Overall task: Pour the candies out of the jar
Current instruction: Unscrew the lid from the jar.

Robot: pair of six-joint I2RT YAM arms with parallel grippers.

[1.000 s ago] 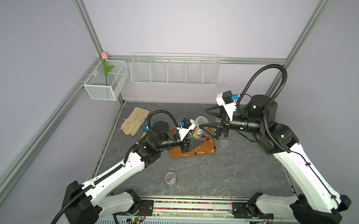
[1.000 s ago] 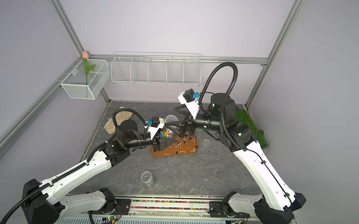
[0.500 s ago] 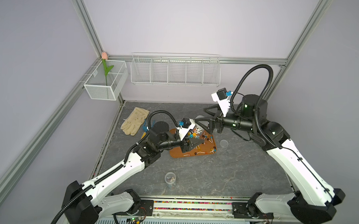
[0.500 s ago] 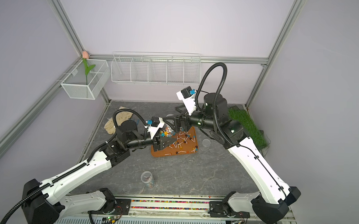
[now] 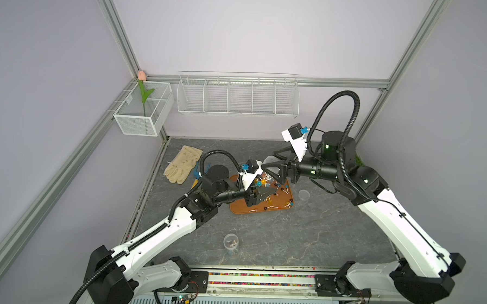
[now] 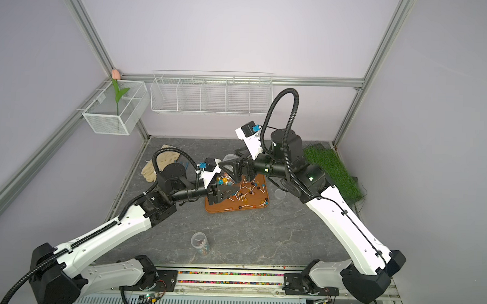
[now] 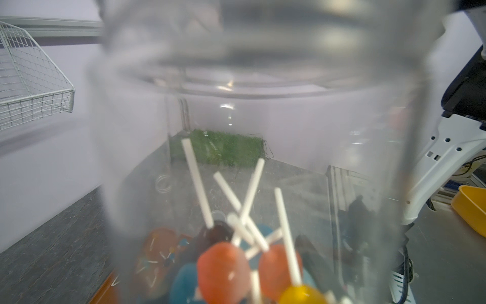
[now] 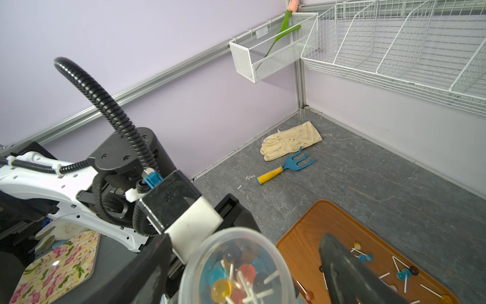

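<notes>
left claw clamped on jar, candies inside | right claw spread wide astride jar mouth | jar above brown tray

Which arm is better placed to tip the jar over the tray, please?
Left, probably: the left arm's fingers are shut on the jar, candies inside, at the tray. The right arm's fingers stand open either side of it, gripping nothing.

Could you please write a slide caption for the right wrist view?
The open right gripper straddles the clear jar, candies visible inside; more lie scattered on the brown tray beside it.
</notes>
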